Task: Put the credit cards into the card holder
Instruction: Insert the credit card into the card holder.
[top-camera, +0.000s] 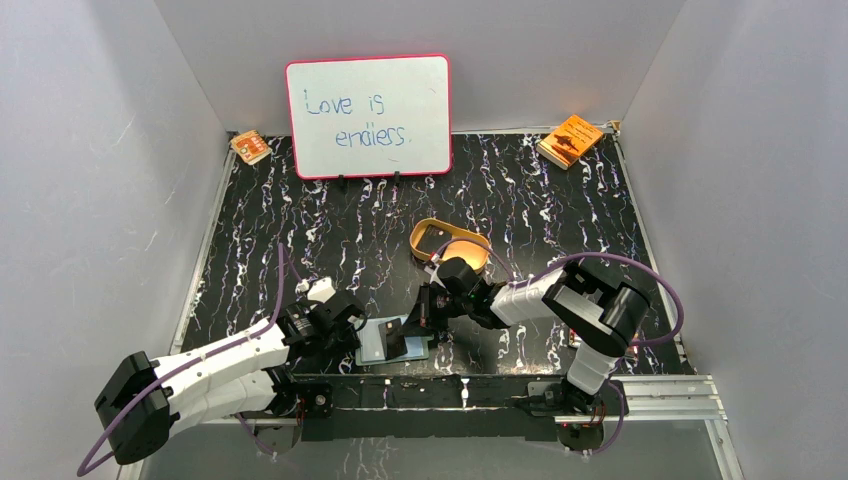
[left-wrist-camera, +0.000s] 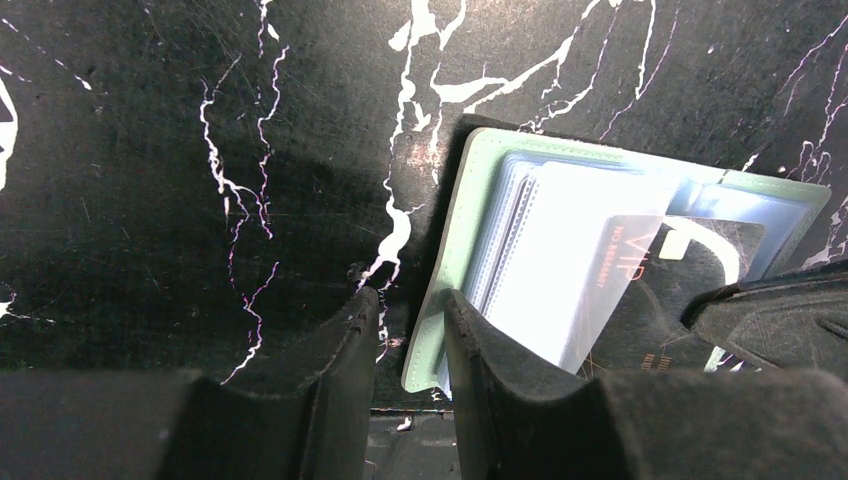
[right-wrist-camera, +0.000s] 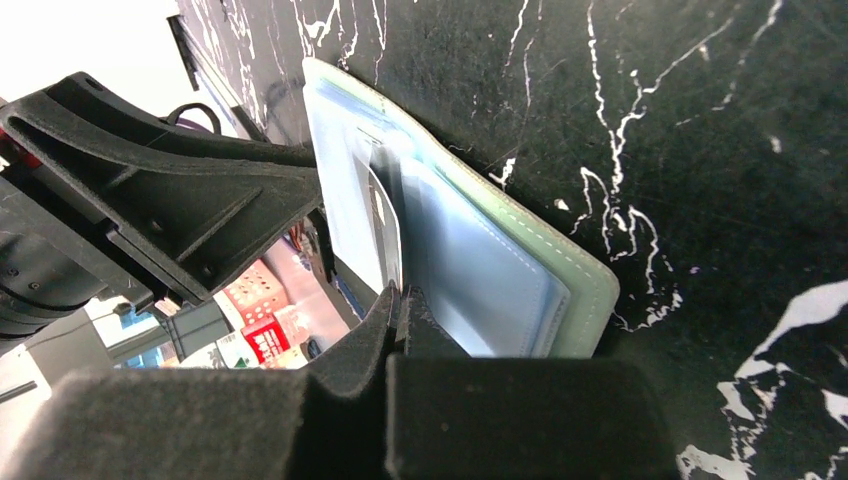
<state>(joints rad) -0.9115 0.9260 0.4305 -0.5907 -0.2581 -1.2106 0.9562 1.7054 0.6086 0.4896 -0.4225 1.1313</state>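
Card holder (top-camera: 376, 342) of sage green lies open on the black, white-veined tabletop (top-camera: 330, 230) near the front edge, between my two arms, with its pale blue clear pockets facing up. My left fingers (left-wrist-camera: 345, 345) stand part-way apart astride one cover edge, one over bare tabletop and the other on the pockets, not clamped. My right fingers (right-wrist-camera: 370, 335) are pressed together on a dark credit card (left-wrist-camera: 660, 300) printed VIP, whose far end lies under a clear pocket leaf. The two sets of fingers crowd the holder from opposite sides, close to each other. Just behind my right wrist sits a tan-gold oval tray (top-camera: 418, 240). Well back, a whiteboard (top-camera: 368, 115) reading "Love is endless." stands against the rear wall. An orange booklet (top-camera: 570, 140) lies in the far right corner and a smaller orange booklet (top-camera: 250, 147) in the far left.
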